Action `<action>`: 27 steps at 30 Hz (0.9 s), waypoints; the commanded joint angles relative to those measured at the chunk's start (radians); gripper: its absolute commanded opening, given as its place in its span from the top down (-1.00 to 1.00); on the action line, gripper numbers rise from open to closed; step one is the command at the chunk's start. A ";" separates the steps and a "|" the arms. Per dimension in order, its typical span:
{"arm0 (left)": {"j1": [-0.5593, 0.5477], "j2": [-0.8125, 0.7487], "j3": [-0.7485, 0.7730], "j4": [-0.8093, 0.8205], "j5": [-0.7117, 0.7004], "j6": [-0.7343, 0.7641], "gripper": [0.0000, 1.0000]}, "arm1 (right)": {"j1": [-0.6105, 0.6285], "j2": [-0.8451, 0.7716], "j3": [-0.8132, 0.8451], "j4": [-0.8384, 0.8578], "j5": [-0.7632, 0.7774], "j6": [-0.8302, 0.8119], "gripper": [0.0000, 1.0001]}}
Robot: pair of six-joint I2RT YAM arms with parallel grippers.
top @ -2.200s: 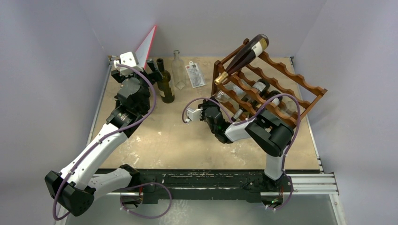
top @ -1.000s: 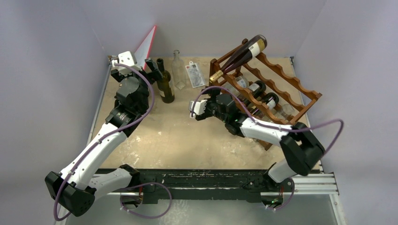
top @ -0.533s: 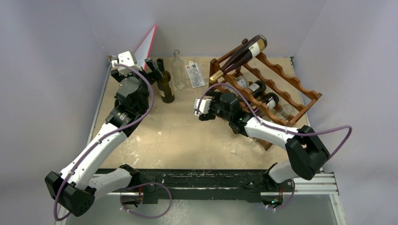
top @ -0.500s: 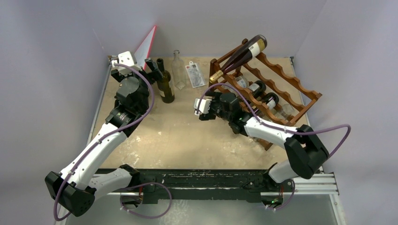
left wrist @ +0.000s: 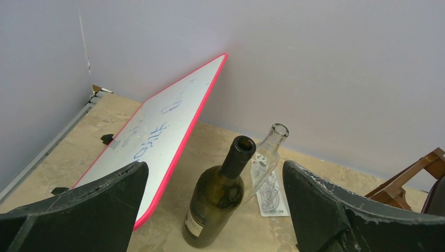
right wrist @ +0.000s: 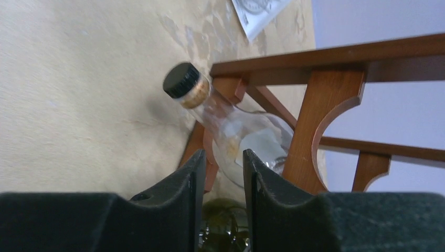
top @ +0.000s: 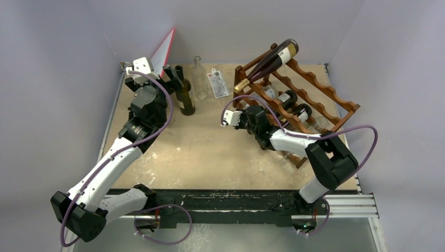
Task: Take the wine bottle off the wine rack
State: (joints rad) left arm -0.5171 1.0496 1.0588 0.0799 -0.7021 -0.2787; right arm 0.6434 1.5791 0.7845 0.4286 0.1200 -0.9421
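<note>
Reddish-brown wine rack point(right wrist: 325, 105), wavy rails in tiers, dark bottle point(top: 273, 59) tilted on top. Right pincer point(right wrist: 224, 157) pinching green bottle point(right wrist: 220, 233), mostly hidden between fingers; left pincer point(left wrist: 214, 173) wide.

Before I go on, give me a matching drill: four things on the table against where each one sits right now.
Things:
1. dark green bottle
2. gold-foil bottle
3. whiteboard
4. black-capped clear bottle

Places:
A. leaning against the wall
B. lying low in the wine rack
C. standing upright on the table
D. lying tilted on top of the wine rack

Pairs: 1-C, 2-D, 3-A, 4-B
</note>
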 commanded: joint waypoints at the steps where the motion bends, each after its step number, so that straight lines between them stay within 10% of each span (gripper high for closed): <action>1: 0.008 0.000 0.043 0.022 0.018 -0.021 -1.00 | -0.044 0.029 0.029 0.075 0.120 -0.018 0.36; 27: 0.008 0.000 0.047 0.017 0.027 -0.028 -1.00 | -0.204 -0.007 0.095 -0.011 -0.014 0.000 0.19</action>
State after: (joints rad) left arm -0.5171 1.0546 1.0588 0.0795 -0.6865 -0.2958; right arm 0.4549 1.6360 0.7887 0.5114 0.1383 -0.9493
